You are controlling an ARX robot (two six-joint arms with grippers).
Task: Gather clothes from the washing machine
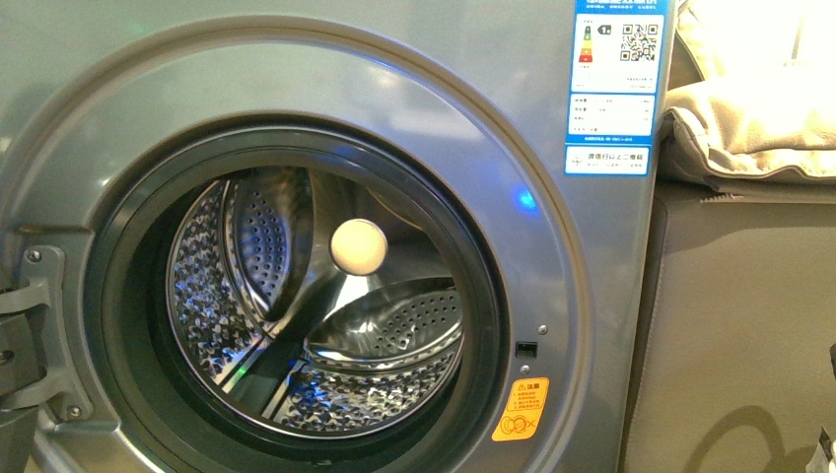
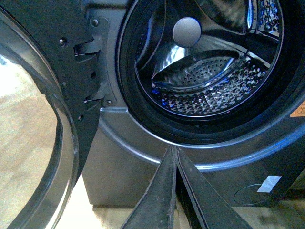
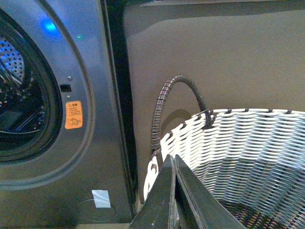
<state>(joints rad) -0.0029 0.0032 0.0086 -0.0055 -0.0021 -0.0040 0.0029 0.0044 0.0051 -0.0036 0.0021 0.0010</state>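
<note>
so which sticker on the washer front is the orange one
The small orange sticker low beside the porthole's lower right; the other, the tall label at the top right corner, is blue and white.

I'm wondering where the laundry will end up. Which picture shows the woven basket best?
The right wrist view: the white woven basket fills its lower part, with its dark handle, beside the washing machine. The front view shows only a sliver of the basket at its lower right edge, and the left wrist view shows no basket.
</note>
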